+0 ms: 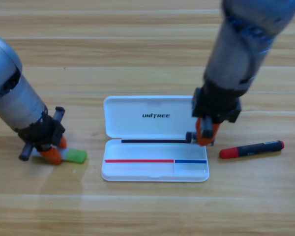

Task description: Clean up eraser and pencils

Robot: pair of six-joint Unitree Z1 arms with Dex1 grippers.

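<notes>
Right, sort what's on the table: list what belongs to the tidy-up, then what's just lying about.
Belongs to the job:
- green-capped pencil, at the left gripper
- black pencil with red end, lying right of the case
- eraser, at the right gripper
- open white case

Just lying about:
- nothing else shows on the wooden table

Green-capped pencil (73, 156) lies left, red-ended black pencil (251, 149) right, eraser (191, 136) between.

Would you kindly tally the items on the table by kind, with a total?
Pencils: 2, a black one with a red end lying right of the case, and a pale one with a green cap at the left hand.
Eraser: 1, at the right hand.
White case: 1, open.
Total: 4
</notes>
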